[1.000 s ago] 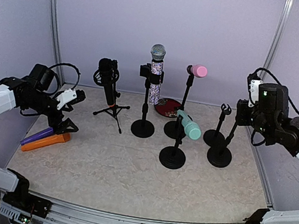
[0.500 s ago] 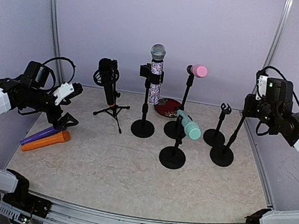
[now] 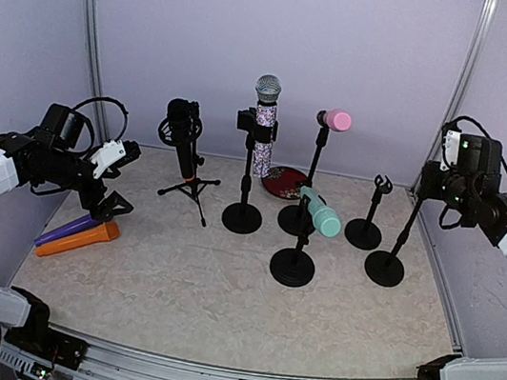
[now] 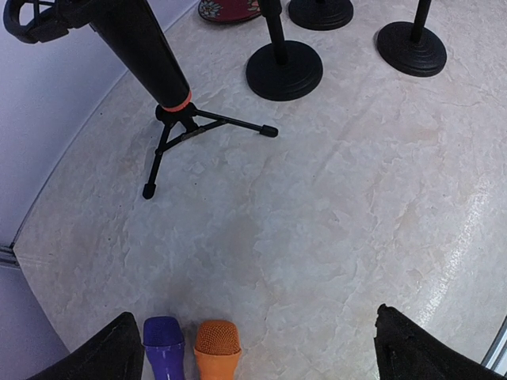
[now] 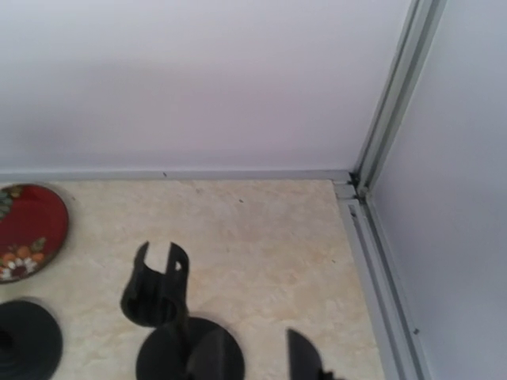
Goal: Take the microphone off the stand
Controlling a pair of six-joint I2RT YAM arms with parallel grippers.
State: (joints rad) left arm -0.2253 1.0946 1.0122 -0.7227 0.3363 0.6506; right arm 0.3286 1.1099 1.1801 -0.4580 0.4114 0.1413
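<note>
Nearest the arm bases the pale marbled desk (image 3: 215, 309) lies bare. On its left side an orange microphone (image 4: 217, 348) and a purple microphone (image 4: 163, 344) lie side by side, touching, flat on the surface. The left pincer (image 3: 111, 207) hangs just above them, released, its two fingers spread wide and holding nothing. Toward the middle stands a short round-based stand (image 3: 292, 267) whose clip carries a teal microphone (image 3: 319, 213), tilted with its lower end pointing right. To its right is the leaning stand (image 3: 384, 268), base on the desk and no microphone on it. Its thin pole slants up to the right pincer (image 3: 421, 194), which is clenched on the pole's top. Farther back, from left to right, a black microphone (image 3: 183, 135) sits angled in a small tripod (image 3: 191, 188). A glittery microphone (image 3: 263, 138) with a silver mesh head is held upright on a tall stand (image 3: 241, 217). A pink microphone (image 3: 335, 120) lies level atop another tall stand (image 3: 296, 219). A low clip stand (image 3: 363, 233) holds nothing; the right wrist view shows its open clip. Behind these, near the back wall (image 3: 277, 40), rests a red plate (image 3: 284, 182).
</note>
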